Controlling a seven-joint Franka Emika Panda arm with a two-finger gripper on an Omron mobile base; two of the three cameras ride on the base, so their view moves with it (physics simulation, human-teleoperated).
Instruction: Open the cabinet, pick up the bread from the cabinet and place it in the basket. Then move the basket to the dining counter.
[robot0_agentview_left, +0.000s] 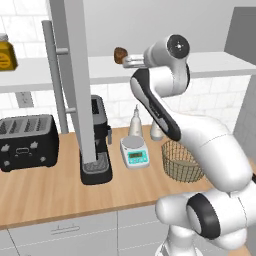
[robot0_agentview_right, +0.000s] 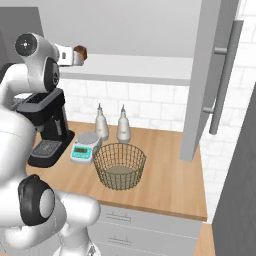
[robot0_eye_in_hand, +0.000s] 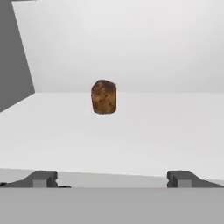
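White tiled walls back a simulated kitchen with a light wood worktop (robot0_agentview_left: 55, 187) running beneath a light grey upper wall cabinet (robot0_agentview_right: 210, 75), whose flat doors stand swung open, showing long vertical grey bar handles. Inside the cabinet, a pale shelf (robot0_agentview_left: 45, 70) spans the opening. On that shelf sits a small dark brown roundish lump of bread (robot0_eye_in_hand: 104, 96), upright and alone, well back from the shelf's front edge. An amber jar with a pale lid (robot0_agentview_left: 6, 52) stands on the same shelf, well apart from the bread, at the far left of the left base view.

The white robot arm reaches up to shelf height. Its two-finger gripper (robot0_eye_in_hand: 112, 178) points straight at the bread with the jaws spread wide and nothing between them; the bread lies ahead of the fingertips, not touching them.

Below the shelf, on the worktop, rests a round see-through basket of thin tan-gold wire mesh (robot0_agentview_right: 120, 166). Beside the basket sits a small white kitchen scale (robot0_agentview_right: 84, 148), and behind it stand two pale bottles (robot0_agentview_right: 112, 125). A black coffee machine (robot0_agentview_left: 98, 147) and a black toaster (robot0_agentview_left: 27, 142) stand further along the worktop from the basket.
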